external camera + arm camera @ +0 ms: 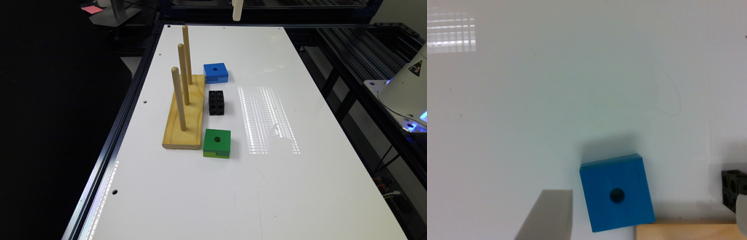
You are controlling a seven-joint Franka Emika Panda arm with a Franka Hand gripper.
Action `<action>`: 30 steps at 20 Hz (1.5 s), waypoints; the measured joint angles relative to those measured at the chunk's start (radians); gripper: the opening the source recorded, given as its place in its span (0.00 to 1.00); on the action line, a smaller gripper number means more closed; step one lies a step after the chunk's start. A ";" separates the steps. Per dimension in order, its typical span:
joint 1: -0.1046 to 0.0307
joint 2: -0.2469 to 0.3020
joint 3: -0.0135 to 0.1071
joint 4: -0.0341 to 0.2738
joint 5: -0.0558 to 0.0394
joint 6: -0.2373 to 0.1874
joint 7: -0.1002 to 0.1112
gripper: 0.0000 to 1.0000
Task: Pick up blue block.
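Note:
The blue block (216, 72) lies flat on the white table (300, 186), hole up, beside the far end of the wooden peg board. In the wrist view the blue block (617, 199) sits well below the camera, with nothing touching it. My gripper (649, 196) is open: one grey finger (547, 215) shows on one side of the block and the other finger (742, 215) at the picture's edge. In the exterior view the gripper (237, 10) hangs as a pale part high above the table's far end.
A wooden base (186, 116) with three upright pegs stands at the exterior view's left of the blocks. A black cube with holes (216, 102) and a green block (217, 143) lie in a row nearer the camera. The robot's base (407, 90) is at the right.

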 joint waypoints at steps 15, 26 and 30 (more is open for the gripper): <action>-0.006 0.127 0.000 0.004 0.0000 0.109 -0.004 1.00; -0.006 0.267 0.000 0.011 0.0000 0.228 -0.004 1.00; -0.006 0.274 0.005 0.022 0.0000 0.228 -0.004 1.00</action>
